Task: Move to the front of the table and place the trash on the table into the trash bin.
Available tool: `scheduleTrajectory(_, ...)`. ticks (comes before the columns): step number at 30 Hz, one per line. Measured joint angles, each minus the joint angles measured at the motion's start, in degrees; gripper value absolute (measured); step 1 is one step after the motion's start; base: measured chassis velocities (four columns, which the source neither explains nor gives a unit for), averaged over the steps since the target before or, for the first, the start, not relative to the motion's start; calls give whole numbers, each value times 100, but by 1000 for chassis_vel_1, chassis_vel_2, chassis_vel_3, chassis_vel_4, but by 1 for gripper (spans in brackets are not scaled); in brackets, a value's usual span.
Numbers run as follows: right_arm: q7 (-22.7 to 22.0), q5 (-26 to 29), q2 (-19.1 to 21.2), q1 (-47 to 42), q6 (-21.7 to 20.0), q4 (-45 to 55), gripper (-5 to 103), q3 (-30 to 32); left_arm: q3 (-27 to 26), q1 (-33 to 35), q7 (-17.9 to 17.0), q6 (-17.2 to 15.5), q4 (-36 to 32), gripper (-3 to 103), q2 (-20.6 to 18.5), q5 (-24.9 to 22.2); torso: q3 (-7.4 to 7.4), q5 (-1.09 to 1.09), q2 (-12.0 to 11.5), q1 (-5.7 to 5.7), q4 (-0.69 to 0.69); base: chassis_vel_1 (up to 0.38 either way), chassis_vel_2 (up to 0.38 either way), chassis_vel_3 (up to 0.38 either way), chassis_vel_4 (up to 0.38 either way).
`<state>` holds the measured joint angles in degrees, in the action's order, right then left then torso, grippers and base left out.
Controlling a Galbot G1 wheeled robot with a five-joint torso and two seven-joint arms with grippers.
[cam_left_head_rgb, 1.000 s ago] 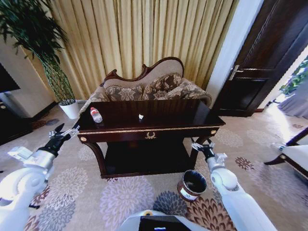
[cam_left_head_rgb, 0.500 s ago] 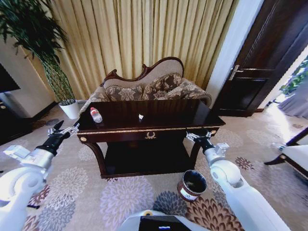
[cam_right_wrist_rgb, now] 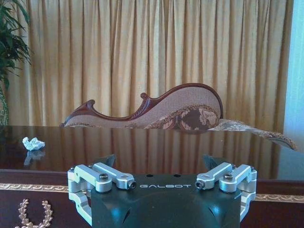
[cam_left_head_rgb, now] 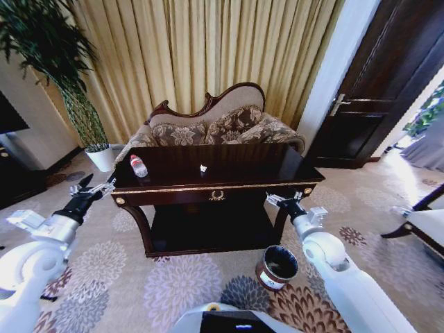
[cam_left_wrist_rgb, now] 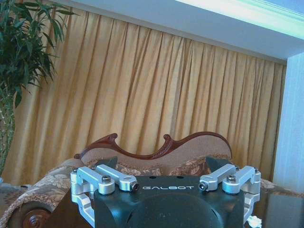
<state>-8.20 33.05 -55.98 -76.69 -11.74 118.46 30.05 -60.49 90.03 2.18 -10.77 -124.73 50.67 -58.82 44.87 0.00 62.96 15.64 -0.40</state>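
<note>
Head view: both grippers, left (cam_left_head_rgb: 90, 186) and right (cam_left_head_rgb: 281, 201), have fingers spread; bottle (cam_left_head_rgb: 139, 166) label unreadable.

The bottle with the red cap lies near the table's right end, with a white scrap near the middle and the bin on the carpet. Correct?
Not quite. The head view shows the bottle near the left end of the table. The white scrap is near the middle, and the bin stands on the carpet.

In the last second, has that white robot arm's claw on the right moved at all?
Yes. The right gripper has risen and shifted left, from beside the dark glossy wooden table's curved front leg up to its gold-trimmed edge.
</note>
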Motion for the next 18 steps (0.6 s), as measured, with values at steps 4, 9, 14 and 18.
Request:
scheduleTrajectory(4,44,-14,-15,-10,1,-6,100,-8,8,8,-2,-5,-24,100,20,14,0,0,0,0,0,-99,96,88,-104)
scheduleTrajectory(9,64,-17,-29,-20,1,-2,100,-28,31,17,-9,-11,-54,100,41,36,1,0,-1,2,0,-147,134,140,-154)
scheduleTrajectory(14,73,-18,-30,-30,12,15,100,-28,42,27,-36,-24,-98,100,55,44,1,0,-1,2,0,-160,145,155,-160)
scheduleTrajectory(18,63,1,-1,-21,19,70,100,-44,22,68,-71,-112,-153,100,57,43,1,0,-1,3,0,-112,128,123,-124)
